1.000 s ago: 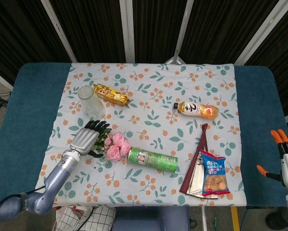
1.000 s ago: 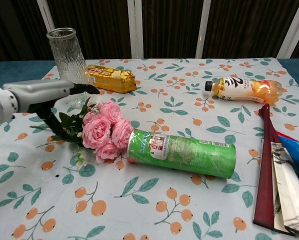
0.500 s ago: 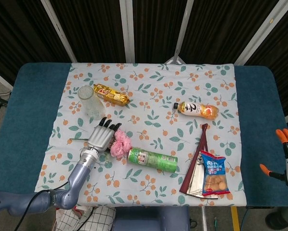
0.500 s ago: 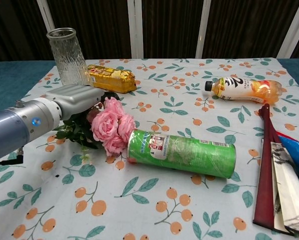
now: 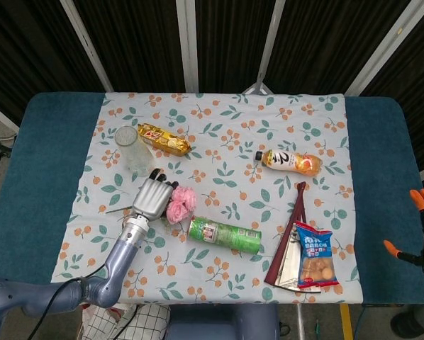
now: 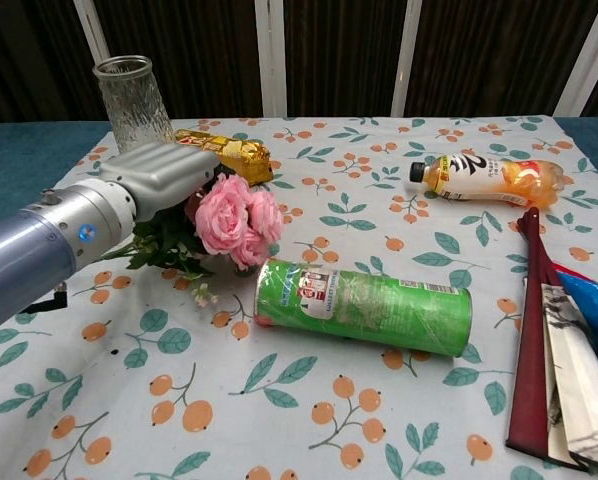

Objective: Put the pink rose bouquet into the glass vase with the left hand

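Dark slatted wall behind; floral cloth [image 5: 226, 134] over the blue counter [image 5: 35, 177]. We see the left robot hand [image 5: 151, 199] wrapped around the stem end of the roses [image 6: 234, 213], holding them; blooms are lifted and tilted up, just above the near end of the green can [image 6: 364, 305] in the chest view. Leaves [image 6: 169, 245] hang below the palm. Vase [image 6: 131, 103] stands upright just behind the hand, apart from the flowers. Gold snack bar [image 5: 164, 139] lies right of the vase, close behind the fingers. Green can lies on its side, just right of the blooms. Juice bottle [image 5: 291, 161] lies on its side further right. Folded fan [image 5: 288, 241] and blue cookie bag [image 5: 316, 256] sit at the near right, bag overlapping the fan. Right robot hand [image 5: 423, 237] hangs off the counter's right edge, well apart from everything, orange-tipped fingers spread, holding nothing.
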Controlling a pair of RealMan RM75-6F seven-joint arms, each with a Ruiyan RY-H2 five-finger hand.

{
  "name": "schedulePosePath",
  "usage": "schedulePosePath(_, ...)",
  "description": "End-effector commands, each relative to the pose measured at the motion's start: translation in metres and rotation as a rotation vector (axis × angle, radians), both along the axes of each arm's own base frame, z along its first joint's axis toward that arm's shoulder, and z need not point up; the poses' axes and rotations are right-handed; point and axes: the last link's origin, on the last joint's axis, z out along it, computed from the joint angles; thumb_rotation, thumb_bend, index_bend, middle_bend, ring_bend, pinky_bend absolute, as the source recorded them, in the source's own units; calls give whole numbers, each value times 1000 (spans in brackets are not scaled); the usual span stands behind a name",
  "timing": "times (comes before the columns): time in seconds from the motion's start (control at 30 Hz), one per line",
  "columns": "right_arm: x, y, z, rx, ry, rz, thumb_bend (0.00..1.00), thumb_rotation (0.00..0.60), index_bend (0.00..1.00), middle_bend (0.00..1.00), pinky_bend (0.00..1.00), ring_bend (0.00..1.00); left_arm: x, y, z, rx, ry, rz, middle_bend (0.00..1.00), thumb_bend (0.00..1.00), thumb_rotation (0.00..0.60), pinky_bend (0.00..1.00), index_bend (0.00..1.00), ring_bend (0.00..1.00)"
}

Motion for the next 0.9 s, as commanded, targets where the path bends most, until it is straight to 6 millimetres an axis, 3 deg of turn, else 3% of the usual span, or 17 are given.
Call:
schedulePosePath(0.03,0,0,0,1,-1,-2,156,600,107,0,0,0,27,-7,27,9,-206,-66,553,395,600,173,419,276)
schedulePosePath(0.23,-2,0,0,-6,-2,-12,155,600,107,0,0,0,66,-14,85,52,-407,-184,554,394,600,174,420,276)
schedulePosePath(0.37,-4,-2,-1,-6,-6,-25,156,600,107,0,0,0,100,-15,140,71,-623,-228,556,394,600,174,420,277)
schedulePosePath(0.57,-9,-5,-1,-16,-10,-38,156,600,107,0,0,0,117,7,214,261,-641,-294,565,394,600,174,424,294)
schedulePosePath(0.7,-12,-7,0,-29,-16,-42,156,600,115,0,0,0,113,25,239,309,-732,-286,563,394,600,174,424,294)
schedulePosePath(0.9,-16,-10,0,-45,-19,-58,155,600,117,0,0,0,97,55,250,332,-873,-241,562,394,600,174,424,296)
